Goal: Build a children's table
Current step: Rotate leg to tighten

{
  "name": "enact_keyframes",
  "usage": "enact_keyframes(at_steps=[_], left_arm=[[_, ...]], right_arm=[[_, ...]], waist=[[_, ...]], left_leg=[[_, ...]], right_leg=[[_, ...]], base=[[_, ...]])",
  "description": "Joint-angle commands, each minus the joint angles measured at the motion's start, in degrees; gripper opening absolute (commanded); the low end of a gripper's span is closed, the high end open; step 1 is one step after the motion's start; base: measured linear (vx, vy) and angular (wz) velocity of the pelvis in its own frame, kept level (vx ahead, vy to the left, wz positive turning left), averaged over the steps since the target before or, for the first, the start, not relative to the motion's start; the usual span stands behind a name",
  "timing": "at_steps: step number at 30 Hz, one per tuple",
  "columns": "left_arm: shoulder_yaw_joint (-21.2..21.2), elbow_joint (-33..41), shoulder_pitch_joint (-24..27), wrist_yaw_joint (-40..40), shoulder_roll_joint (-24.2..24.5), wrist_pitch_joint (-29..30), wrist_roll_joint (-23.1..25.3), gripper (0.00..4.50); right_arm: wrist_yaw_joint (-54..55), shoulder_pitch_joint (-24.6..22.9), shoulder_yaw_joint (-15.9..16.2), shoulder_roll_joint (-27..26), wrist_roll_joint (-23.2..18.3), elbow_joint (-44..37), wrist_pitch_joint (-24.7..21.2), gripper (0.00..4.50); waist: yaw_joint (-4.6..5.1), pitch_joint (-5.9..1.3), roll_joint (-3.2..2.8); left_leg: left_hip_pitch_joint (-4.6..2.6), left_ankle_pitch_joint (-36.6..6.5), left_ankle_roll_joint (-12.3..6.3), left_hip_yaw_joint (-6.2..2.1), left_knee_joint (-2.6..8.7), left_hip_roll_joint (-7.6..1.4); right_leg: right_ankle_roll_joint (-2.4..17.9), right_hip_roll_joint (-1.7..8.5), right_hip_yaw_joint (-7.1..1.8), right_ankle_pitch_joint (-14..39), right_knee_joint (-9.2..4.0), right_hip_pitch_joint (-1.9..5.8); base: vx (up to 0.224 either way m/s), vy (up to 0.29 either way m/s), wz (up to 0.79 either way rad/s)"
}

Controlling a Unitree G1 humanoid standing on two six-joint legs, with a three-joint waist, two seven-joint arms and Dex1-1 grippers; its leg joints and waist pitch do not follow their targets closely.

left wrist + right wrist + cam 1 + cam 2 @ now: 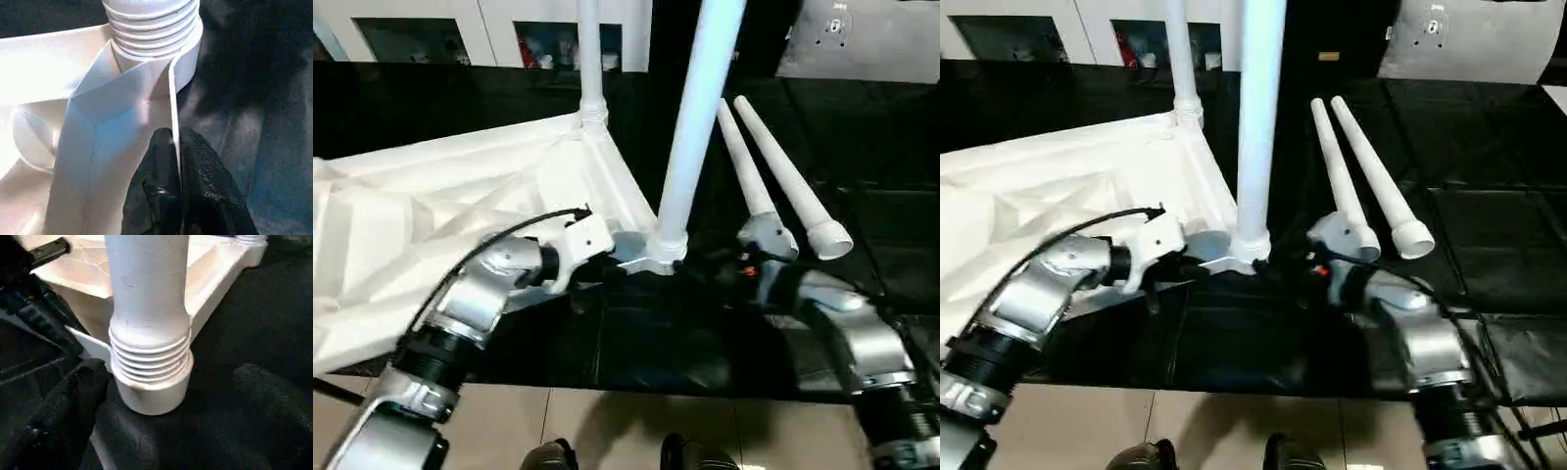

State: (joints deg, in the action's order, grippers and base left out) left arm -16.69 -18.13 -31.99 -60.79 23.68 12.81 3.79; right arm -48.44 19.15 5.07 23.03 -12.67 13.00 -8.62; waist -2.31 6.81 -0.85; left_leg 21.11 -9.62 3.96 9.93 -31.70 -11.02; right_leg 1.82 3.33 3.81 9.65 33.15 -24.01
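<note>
Left gripper (175, 161) pinches the tabletop's rim (172, 98); right gripper (166, 401) gapes around the half-threaded leg (146, 298); unsupported, it might tilt.

Your two head cameras look forward and down from high up, over both silver arms, onto the black table cover (862, 196). They sit side by side, so they share almost everything: the white table top (431, 215) on the left, the near upright leg (1258, 127) in the middle, and the two loose legs (1371, 176) lying on the right.

Your left wrist camera looks along the left gripper (175, 161) from very close, facing the thin edge of the top and the ribbed corner socket (151, 34).

Your right wrist camera looks along the right gripper (171, 406), also very close, at that same socket from the other side.
</note>
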Motion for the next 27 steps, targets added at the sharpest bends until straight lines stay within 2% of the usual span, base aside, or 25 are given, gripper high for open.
enact_keyframes(at_steps=[1,4,6,7,12,13,16,23,27], left_arm=[[-1.79,-0.26,-0.36,-5.29,0.87,-4.00,-1.33,0.00],[-2.84,-0.94,-0.66,-7.41,1.63,-5.83,-1.52,0.00],[-4.44,-1.66,-1.18,-10.01,2.55,-8.28,-1.13,0.00],[-5.42,-2.00,-1.57,-11.62,2.97,-9.98,-0.87,0.00],[-6.94,-2.40,-2.26,-14.49,2.83,-12.32,-0.63,0.00],[-7.28,-2.76,-2.48,-14.93,2.70,-12.99,-0.62,0.00],[-7.60,-3.00,-2.69,-15.46,2.59,-13.56,-0.88,0.00],[-7.80,-3.33,-2.91,-16.37,3.00,-14.54,-1.07,0.00],[-7.71,-3.96,-3.01,-16.59,3.32,-15.12,-0.99,0.00]], right_arm=[[-3.99,0.64,0.86,1.94,0.48,-1.52,1.93,4.48],[-6.27,0.88,1.33,2.75,-0.26,-2.10,1.51,4.48],[-8.88,1.70,3.01,4.01,0.54,-1.97,2.22,4.48],[-10.29,2.24,4.33,4.70,1.46,-1.53,2.98,4.48],[-13.30,3.56,6.22,4.46,1.78,0.42,3.95,4.48],[-13.77,3.93,6.57,4.16,1.64,0.75,3.69,4.22],[-14.12,4.45,6.75,3.65,1.07,1.36,3.03,4.12],[-15.98,4.57,7.16,3.37,0.15,1.81,1.83,3.41],[-16.74,4.51,7.28,3.26,-0.13,1.85,1.49,3.24]], waist=[[-0.39,-4.56,0.02],[-0.56,-4.65,0.03],[-1.00,-4.67,-0.02],[-1.33,-4.61,-0.09],[-2.06,-4.61,0.00],[-2.22,-4.65,-0.02],[-2.51,-4.65,0.01],[-2.57,-4.64,0.25],[-2.57,-4.60,0.25]], left_leg=[[-0.27,-6.69,-6.57,-0.28,2.36,-1.75],[-0.38,-6.21,-7.17,-0.21,2.26,-1.90],[-0.42,-6.02,-7.53,-0.22,2.22,-1.96],[-0.54,-6.38,-7.41,-0.18,2.20,-2.08],[-0.58,-7.63,-5.98,-0.20,2.17,-2.22],[-0.56,-7.78,-5.87,-0.20,2.13,-2.18],[-0.52,-8.03,-5.58,-0.19,2.08,-2.19],[-0.36,-8.48,-5.06,-0.26,2.01,-2.03],[-0.35,-8.42,-4.86,-0.31,2.03,-1.99]], right_leg=[[14.64,4.14,-2.84,4.61,-2.81,4.16],[15.23,4.17,-2.92,3.00,-2.57,4.14],[15.31,4.14,-2.82,3.15,-2.44,4.13],[15.30,4.20,-2.85,3.86,-2.52,3.95],[15.07,4.36,-2.94,5.70,-2.41,3.91],[15.00,4.36,-2.95,5.91,-2.35,3.97],[14.74,4.42,-2.99,6.47,-2.37,3.94],[13.88,4.42,-2.95,8.78,-2.50,3.94],[13.20,4.38,-2.90,10.21,-2.59,3.87]], base=[[0.000,0.000,0.00],[0.000,0.000,0.00],[0.000,0.000,0.00],[0.000,0.000,0.00],[0.000,0.000,0.00],[0.000,0.000,0.00],[0.000,0.000,0.00],[0.000,0.000,0.00],[0.000,0.000,0.00]])
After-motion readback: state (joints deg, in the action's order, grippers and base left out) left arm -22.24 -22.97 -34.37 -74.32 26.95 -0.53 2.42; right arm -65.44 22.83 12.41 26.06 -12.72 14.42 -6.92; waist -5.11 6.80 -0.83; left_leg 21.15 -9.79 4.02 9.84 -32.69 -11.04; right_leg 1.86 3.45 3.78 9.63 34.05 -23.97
